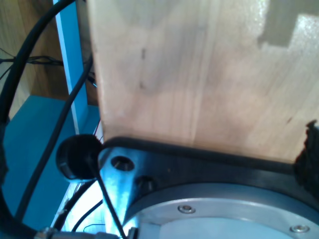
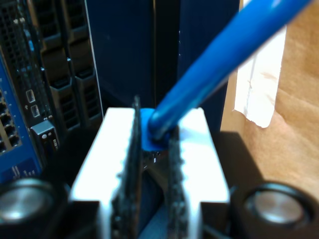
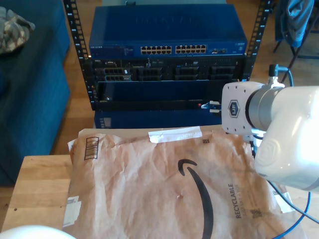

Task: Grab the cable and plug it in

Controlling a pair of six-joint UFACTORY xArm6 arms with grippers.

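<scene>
The cable pinched between the closed jaws of my second gripper

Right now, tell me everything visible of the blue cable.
The cable is a thin, bright-blue, smooth-jacketed line. In the second wrist view it runs diagonally up from between the white, dark-padded fingers of my second gripper, which are closed on its blue end boot; the plug itself is hidden. Behind it stands the rack equipment. In the exterior view a stretch of it curves at the lower right, beside the brown paper packaging.
</scene>
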